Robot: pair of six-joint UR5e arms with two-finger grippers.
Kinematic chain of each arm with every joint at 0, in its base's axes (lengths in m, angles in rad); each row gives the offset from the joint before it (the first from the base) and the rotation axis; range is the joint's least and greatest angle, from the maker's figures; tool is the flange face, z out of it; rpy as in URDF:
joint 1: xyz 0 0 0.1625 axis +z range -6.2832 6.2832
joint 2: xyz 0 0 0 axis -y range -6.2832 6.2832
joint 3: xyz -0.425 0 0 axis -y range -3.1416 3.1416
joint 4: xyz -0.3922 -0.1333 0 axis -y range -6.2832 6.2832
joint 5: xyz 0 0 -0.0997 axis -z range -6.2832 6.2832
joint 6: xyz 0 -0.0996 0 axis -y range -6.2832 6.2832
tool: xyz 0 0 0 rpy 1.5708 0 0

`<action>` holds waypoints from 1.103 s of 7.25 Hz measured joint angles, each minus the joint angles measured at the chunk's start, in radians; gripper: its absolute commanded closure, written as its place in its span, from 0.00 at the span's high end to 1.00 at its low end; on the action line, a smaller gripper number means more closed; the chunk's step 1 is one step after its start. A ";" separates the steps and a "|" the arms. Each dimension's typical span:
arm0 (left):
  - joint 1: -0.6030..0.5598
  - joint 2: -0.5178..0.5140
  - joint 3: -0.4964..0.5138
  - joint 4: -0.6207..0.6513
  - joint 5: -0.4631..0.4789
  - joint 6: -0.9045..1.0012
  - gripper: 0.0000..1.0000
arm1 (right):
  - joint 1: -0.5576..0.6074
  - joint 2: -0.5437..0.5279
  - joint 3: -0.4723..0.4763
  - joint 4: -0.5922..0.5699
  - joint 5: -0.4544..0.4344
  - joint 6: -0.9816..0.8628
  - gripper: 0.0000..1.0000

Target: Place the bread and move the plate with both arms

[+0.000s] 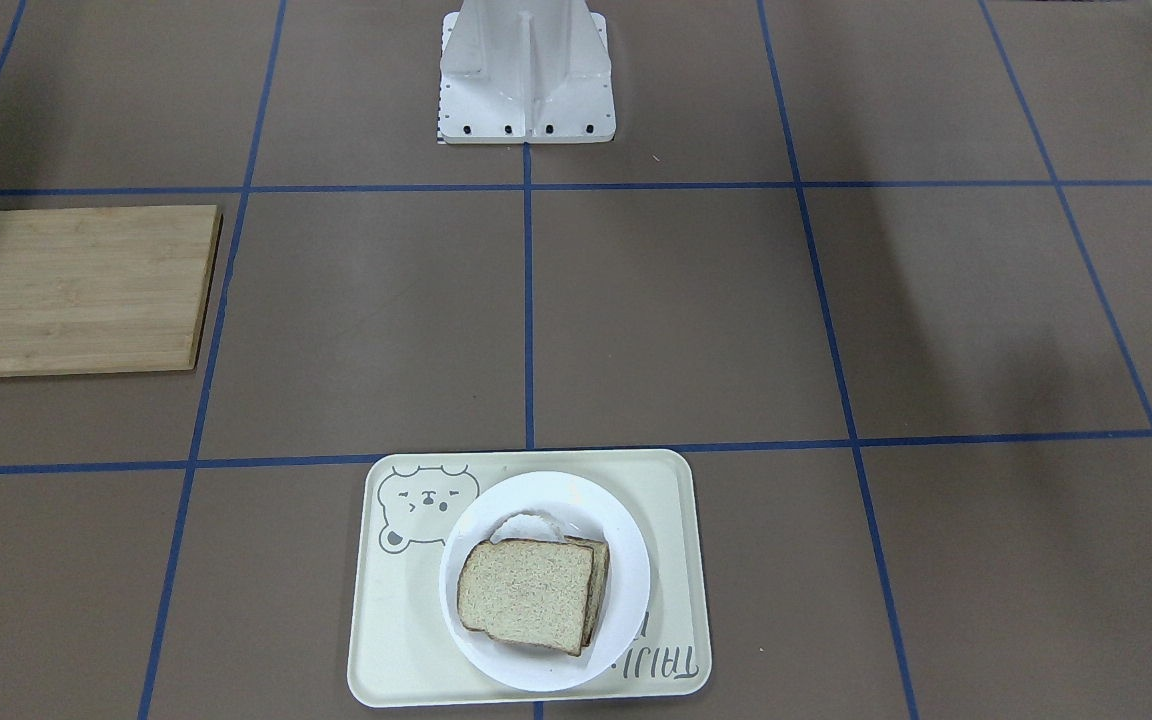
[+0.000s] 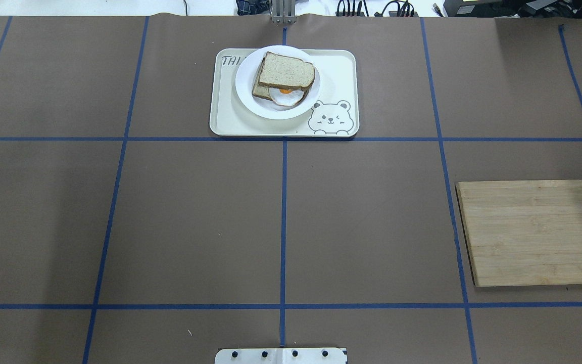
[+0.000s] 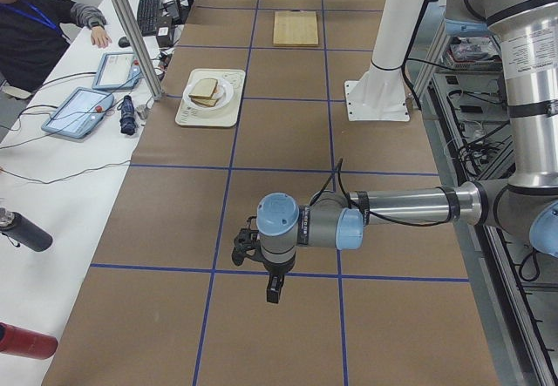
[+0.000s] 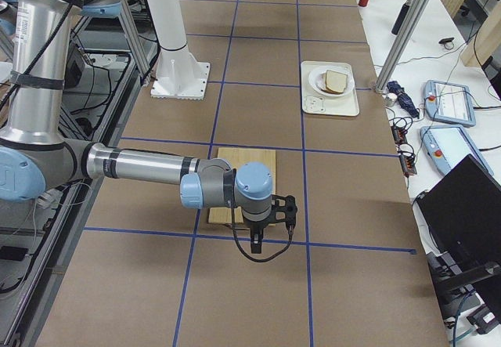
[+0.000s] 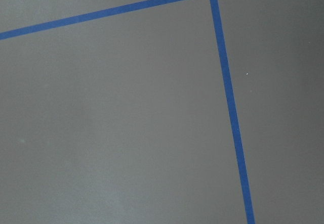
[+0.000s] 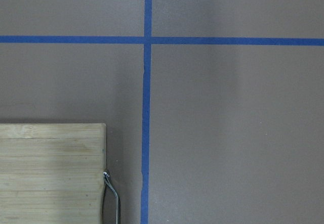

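**A:** What about the left gripper (image 3: 272,292)?

**B:** It hangs pointing down over bare desk (image 2: 195,217) near the left end, holding nothing. It shows only in the side view, so I cannot tell whether its jaws are apart or together.

**A:** And the right gripper (image 4: 256,243)?

**B:** It is the same: pointing down, nothing in it, above the desk near the right end, and the jaw state cannot be made out. Its wrist camera looks down on a corner of the cutting board (image 2: 533,232).

**A:** Where does that board lie?

**B:** It lies flat toward the desk's right end, about halfway between the robot's side and the far side. A thin metal piece (image 6: 110,193) lies just beside one of its edges.

**A:** Next in size?

**B:** The cream tray (image 2: 339,65) with a bear drawing sits at the middle of the desk's far edge, well apart from both grippers.

**A:** And the plate?

**B:** The white plate (image 2: 245,93) rests on the tray, near the tray's middle.

**A:** The bread?

**B:** The bread (image 2: 286,71) is on the plate, lying on top of a second slice (image 2: 258,92). It is shifted toward the far edge, so the fried egg (image 2: 285,95) peeks out on the robot's side.
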 measured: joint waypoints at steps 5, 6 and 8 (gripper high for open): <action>0.000 0.000 -0.010 0.000 -0.013 0.000 0.98 | -0.004 0.003 0.004 -0.001 0.000 -0.002 1.00; 0.000 0.000 -0.011 0.000 -0.014 0.000 0.98 | -0.004 0.003 0.004 -0.001 0.000 -0.002 1.00; 0.000 0.000 -0.011 0.000 -0.015 0.000 0.98 | -0.006 0.003 0.004 0.000 -0.001 -0.002 1.00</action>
